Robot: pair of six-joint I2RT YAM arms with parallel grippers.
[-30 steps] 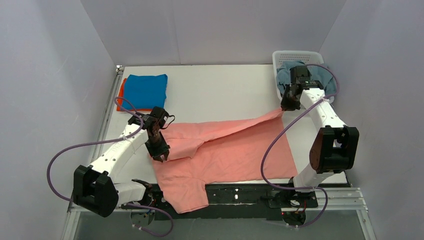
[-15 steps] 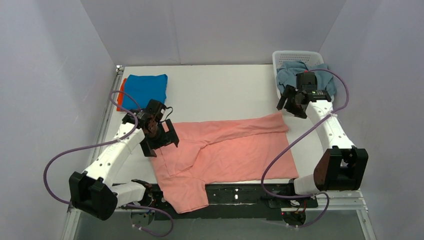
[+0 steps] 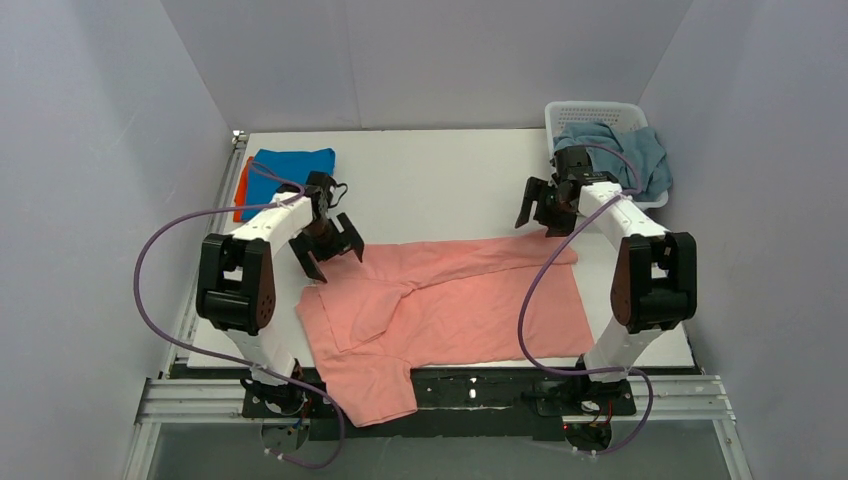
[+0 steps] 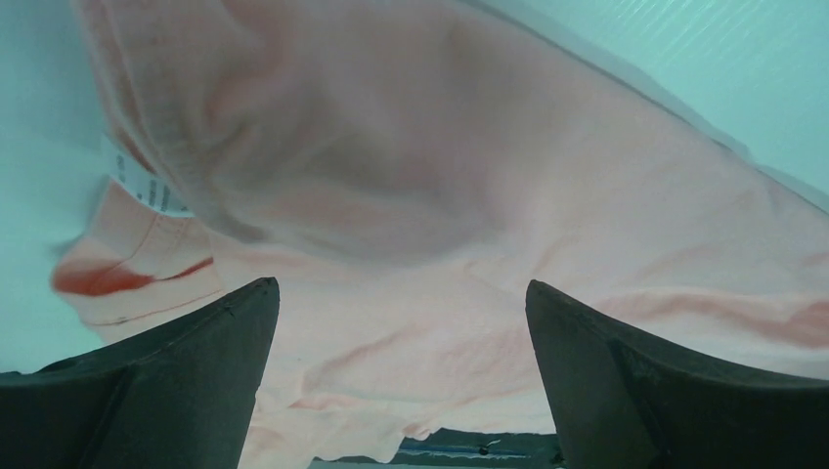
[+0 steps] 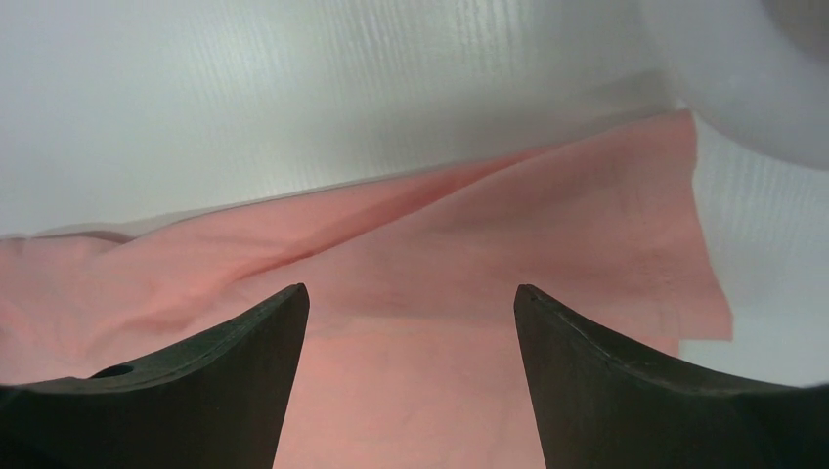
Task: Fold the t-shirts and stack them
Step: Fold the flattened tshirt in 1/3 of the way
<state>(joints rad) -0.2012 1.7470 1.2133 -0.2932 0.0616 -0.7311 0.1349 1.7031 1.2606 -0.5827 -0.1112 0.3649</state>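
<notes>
A salmon-pink t-shirt (image 3: 450, 300) lies spread across the near half of the table, its far edge folded over toward the front and one sleeve hanging past the front edge. Both wrist views look down on the pink cloth (image 4: 469, 215) (image 5: 469, 274). My left gripper (image 3: 333, 250) hovers open over the shirt's far left corner, holding nothing. My right gripper (image 3: 541, 212) hangs open just beyond the far right corner, also holding nothing. A folded bright blue t-shirt (image 3: 290, 172) rests on an orange one (image 3: 241, 190) at the far left. A grey-blue t-shirt (image 3: 620, 150) fills the basket.
A white perforated basket (image 3: 598, 110) stands at the table's far right corner. Grey walls close in the table on three sides. A black rail (image 3: 480, 390) runs along the front edge by the arm bases.
Both grippers have opened and let go of the pink shirt. The lifted far edge now lies flat on the shirt. The left arm has drawn back toward the far side.
</notes>
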